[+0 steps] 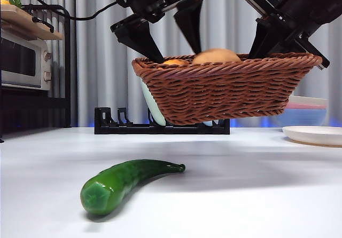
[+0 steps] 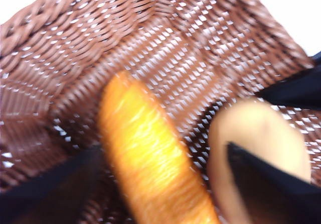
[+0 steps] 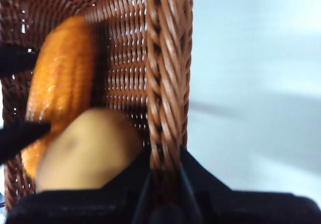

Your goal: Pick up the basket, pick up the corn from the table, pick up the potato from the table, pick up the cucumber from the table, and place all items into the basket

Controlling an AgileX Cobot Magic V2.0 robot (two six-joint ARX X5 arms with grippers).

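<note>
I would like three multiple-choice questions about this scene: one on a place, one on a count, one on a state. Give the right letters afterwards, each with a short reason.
1. Where is the cucumber?
A. inside the basket
B. lying on the table
C. held by a gripper

2. How many vegetables lie inside the basket?
A. none
B. two
C. three

3. How is the basket placed?
A. held in the air
B. resting on the table
C. turned upside down

Answers:
1 B: the front view shows it lying on the white table, in front of the basket.
2 B: both wrist views show only the corn and the potato inside.
3 A: the right gripper is shut on its rim, and the front view shows a gap beneath it; the left gripper is open above its contents.
</note>
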